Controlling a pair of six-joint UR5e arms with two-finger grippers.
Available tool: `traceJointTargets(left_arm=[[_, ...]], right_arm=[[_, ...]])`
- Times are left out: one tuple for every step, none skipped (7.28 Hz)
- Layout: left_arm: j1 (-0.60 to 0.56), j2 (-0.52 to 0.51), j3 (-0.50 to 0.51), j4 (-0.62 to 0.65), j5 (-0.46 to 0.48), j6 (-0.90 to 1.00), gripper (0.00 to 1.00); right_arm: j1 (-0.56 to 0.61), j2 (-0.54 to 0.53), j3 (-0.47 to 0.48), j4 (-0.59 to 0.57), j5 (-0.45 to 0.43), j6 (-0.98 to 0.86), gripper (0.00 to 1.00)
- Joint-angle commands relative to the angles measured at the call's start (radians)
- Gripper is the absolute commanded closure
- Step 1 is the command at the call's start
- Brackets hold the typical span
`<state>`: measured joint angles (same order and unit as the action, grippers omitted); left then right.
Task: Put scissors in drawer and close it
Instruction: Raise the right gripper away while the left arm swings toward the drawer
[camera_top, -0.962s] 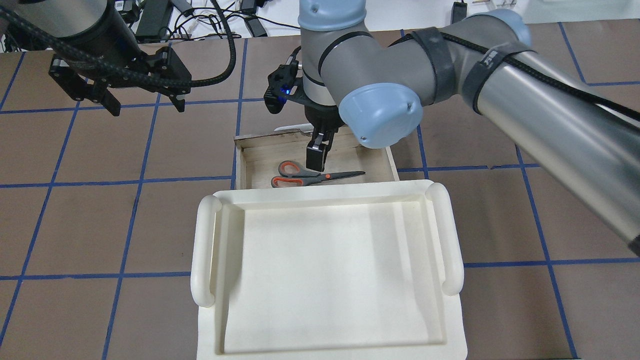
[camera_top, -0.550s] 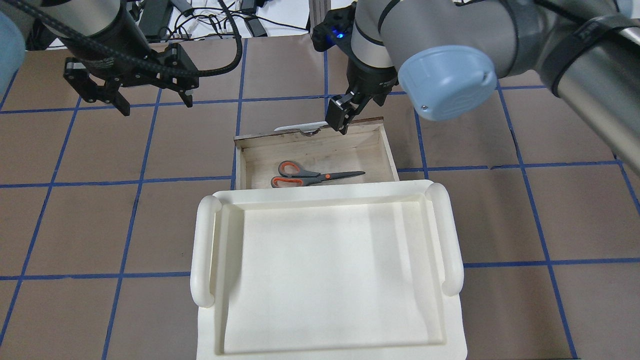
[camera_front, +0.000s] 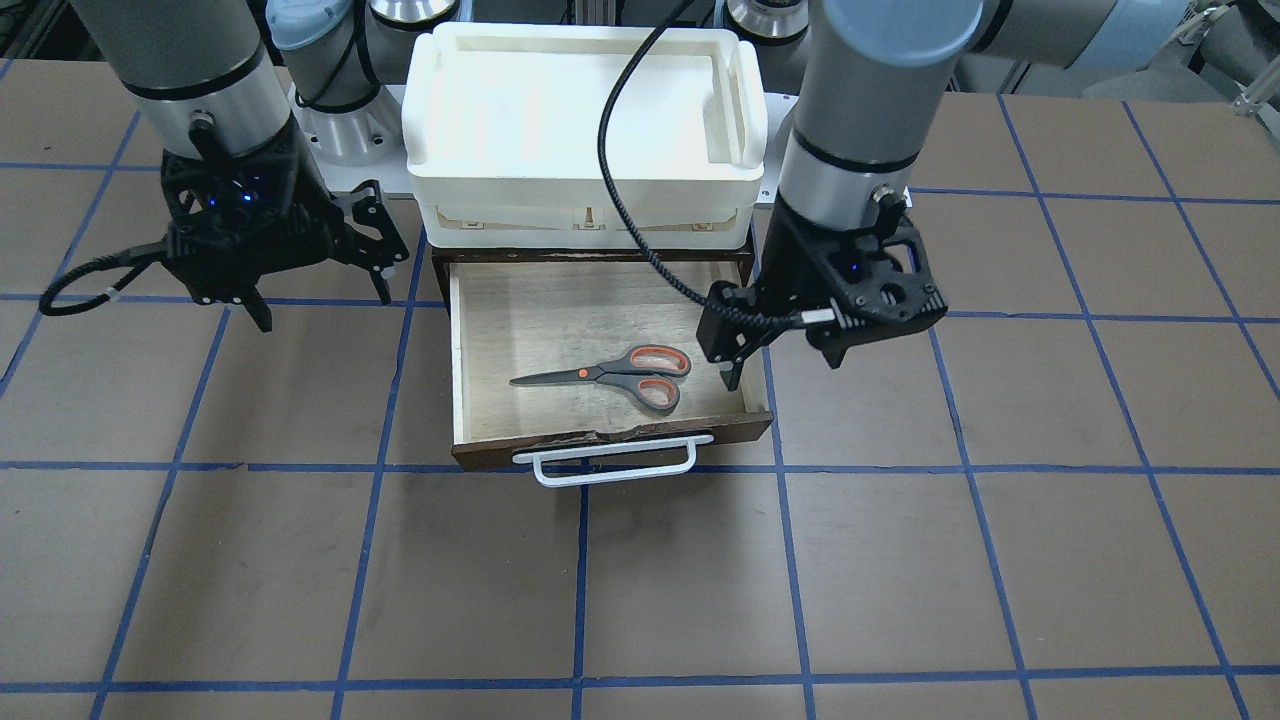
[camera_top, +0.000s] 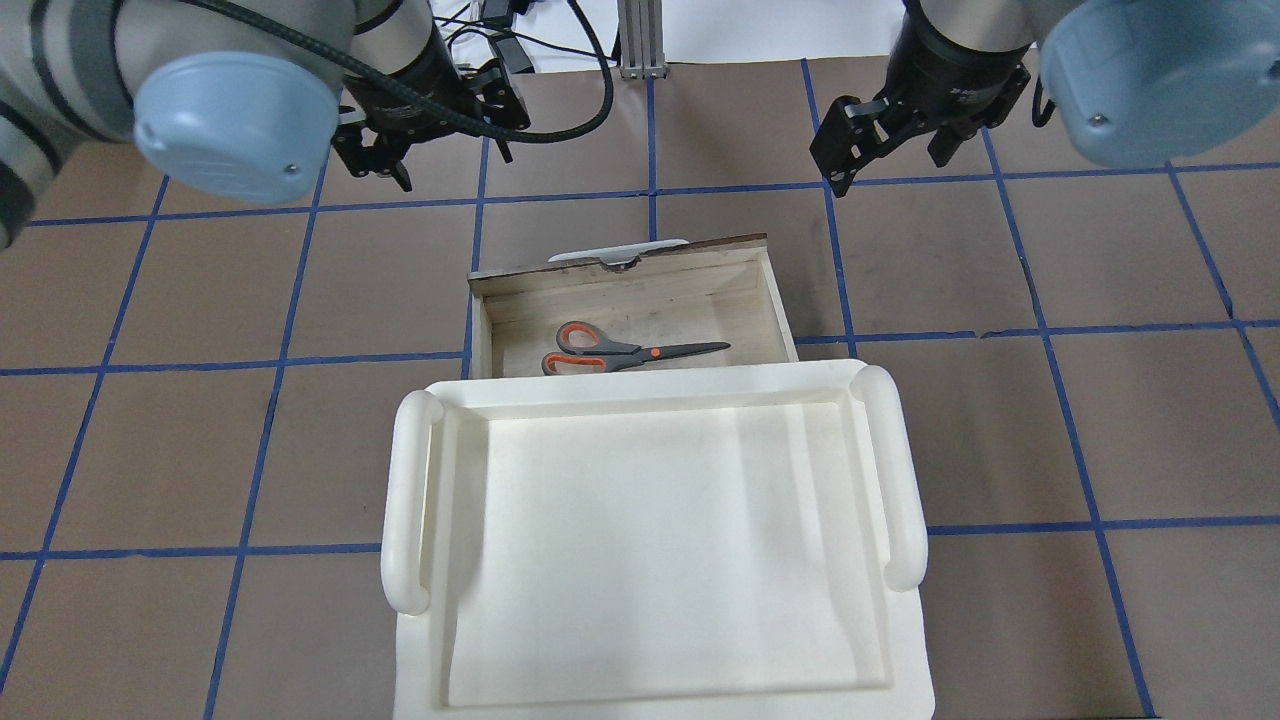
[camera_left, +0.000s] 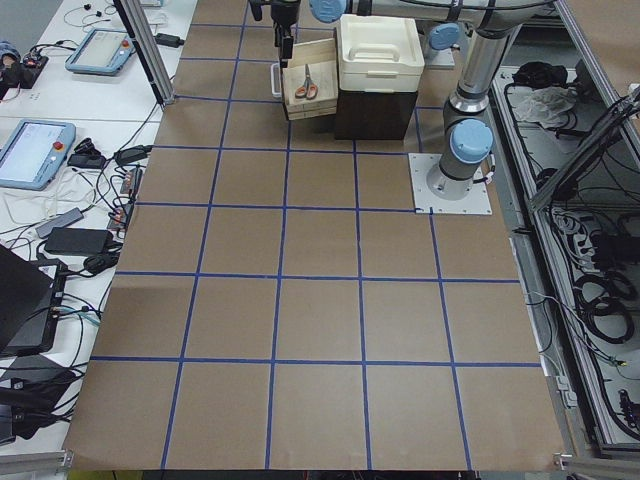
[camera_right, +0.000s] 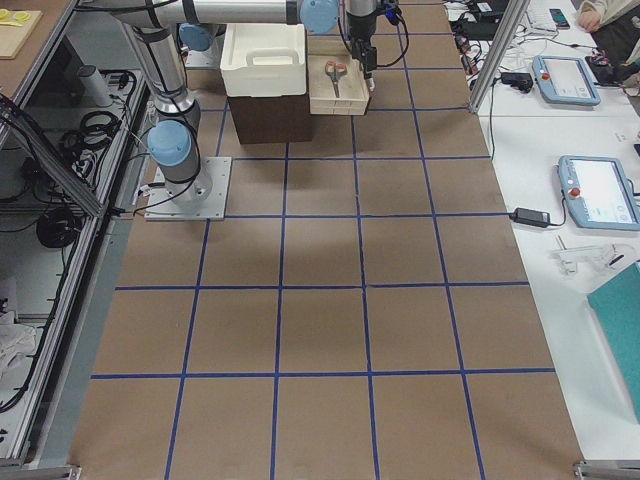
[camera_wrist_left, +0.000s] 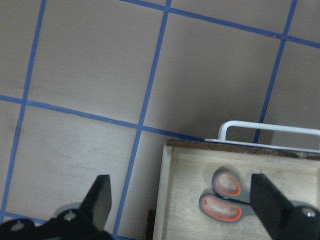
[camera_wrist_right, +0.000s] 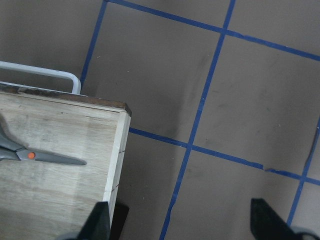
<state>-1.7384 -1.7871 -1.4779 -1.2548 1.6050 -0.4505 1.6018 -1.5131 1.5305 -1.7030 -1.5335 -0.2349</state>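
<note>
A: Report materials and position of the task items.

B: The scissors (camera_top: 620, 352) have grey handles with orange-lined loops and slim dark blades; they lie flat on the pale wood floor of the drawer (camera_top: 760, 295), loops toward its left edge, blades toward its right edge; the drawer stands pulled out from under the smooth white plastic tray (camera_top: 405, 520); its dark brown front is chipped along the top edge and carries a white bar handle (camera_front: 613, 462).

A: Gripper condition?

B: The left gripper (camera_top: 435, 135) hangs with fingers spread, holding nothing, off the drawer's front left corner; the right gripper (camera_top: 890, 150) is likewise spread and empty, off the front right corner; both are apart from the scissors.

A: View differences?

B: The front-facing view shows the whole handle; the overhead view shows only a sliver of it; the left wrist view shows only the loops, the right wrist view only the blades.
</note>
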Motion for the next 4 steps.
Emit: traceJointTargets(left_arm=[[-0.055,-0.153,0.051,0.075,-0.002,-0.056,0.00],[-0.056,-0.231,0.104,0.074,-0.019,-0.057,0.00],[-0.062,-0.298,0.154,0.069,-0.048,-0.077,0.00],[-0.076,-0.351,0.171,0.061,-0.056,-0.082,0.00]], right_arm=[[-0.036,-0.021,0.002,0.040,-0.013,0.017,0.00],[-0.039,-0.025,0.002,0.060,-0.013,0.041,0.00],[-0.036,-0.041,0.002,0.094,-0.011,0.124,0.00],[-0.036,-0.056,0.005,0.101,-0.013,0.143,0.00]])
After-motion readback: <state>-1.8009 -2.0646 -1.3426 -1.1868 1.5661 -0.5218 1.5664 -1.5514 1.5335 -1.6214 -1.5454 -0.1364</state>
